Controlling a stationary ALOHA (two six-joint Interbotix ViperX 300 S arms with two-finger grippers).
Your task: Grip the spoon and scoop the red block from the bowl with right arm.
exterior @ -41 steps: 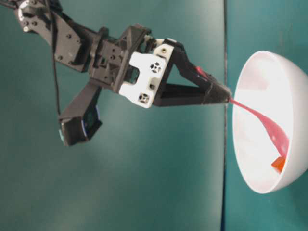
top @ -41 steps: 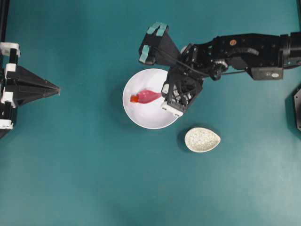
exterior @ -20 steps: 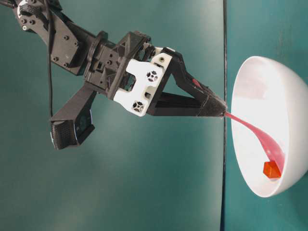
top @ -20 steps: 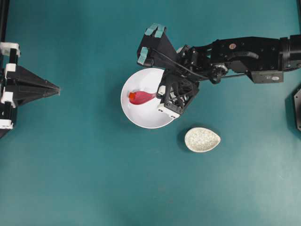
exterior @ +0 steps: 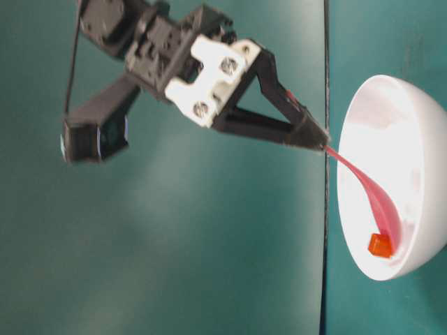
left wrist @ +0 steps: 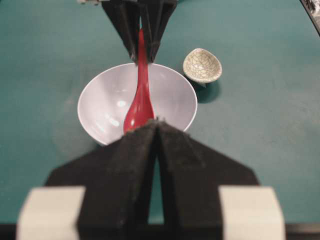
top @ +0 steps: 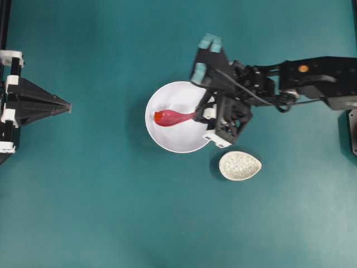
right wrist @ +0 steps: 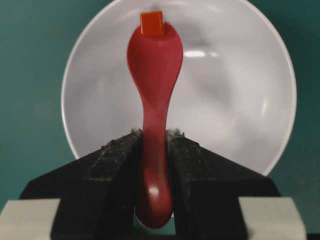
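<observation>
The right gripper point(right wrist: 154, 150) is clamped on the handle of the spoon point(right wrist: 154, 95), its two black fingers point(right wrist: 115, 175) pressed against either side of the glossy pink-magenta stem, with the rounded end of the handle poking out behind them toward the wrist camera. The right arm point(top: 312, 84) reaches in from the right edge of the bench point(top: 111, 223) in the overhead view, and the gripper sits over the right-hand rim of the bowl point(top: 167, 139), the spoon running from it out across the bowl's inside. The red block point(right wrist: 151, 23) rests at the very tip of the scoop, touching its far edge; in the table-level view the red block point(exterior: 379, 246) lies low in the bowl against the lowest part of the spoon point(exterior: 374, 202), though whether it sits in the scoop or just beside it on the bowl wall cannot be told. The bowl stands near the middle of the bench, and the small speckled dish point(top: 240, 165) lies just beside it, toward the right arm's side and apart from the bowl. The left gripper point(left wrist: 156, 125) is at the left edge of the bench, well apart from the bowl, its fingers drawn together to a point with nothing between them.
</observation>
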